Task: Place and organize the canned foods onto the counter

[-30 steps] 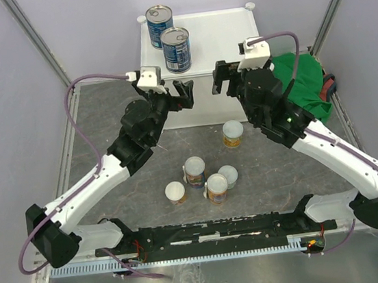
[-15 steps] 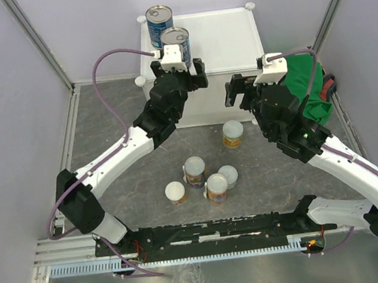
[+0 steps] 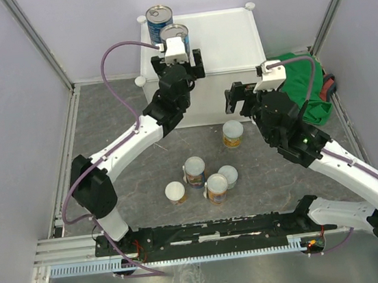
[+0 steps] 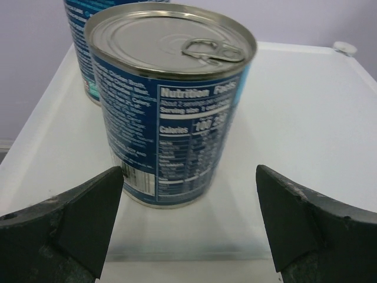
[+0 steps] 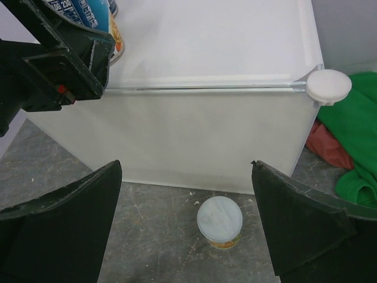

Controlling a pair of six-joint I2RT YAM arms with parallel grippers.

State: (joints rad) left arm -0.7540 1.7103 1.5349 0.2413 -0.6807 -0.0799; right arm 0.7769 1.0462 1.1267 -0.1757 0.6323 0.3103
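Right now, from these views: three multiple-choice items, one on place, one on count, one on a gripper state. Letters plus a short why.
1. The front blue can stands
A. on the grey tabletop
B. on the counter
C. stacked on another can

2. How many pale-lidded cans stand on the grey tabletop?
A. three
B. four
C. five

3. The left gripper is
A. open, facing the front blue can without touching it
B. shut on the front blue can
C. shut on nothing

Answers:
1 B: the top view shows it on the counter's white top, near the left edge.
2 C: one stands by the counter's front, four cluster nearer the arms.
3 A: the left wrist view shows both fingers wide apart and clear of the can.
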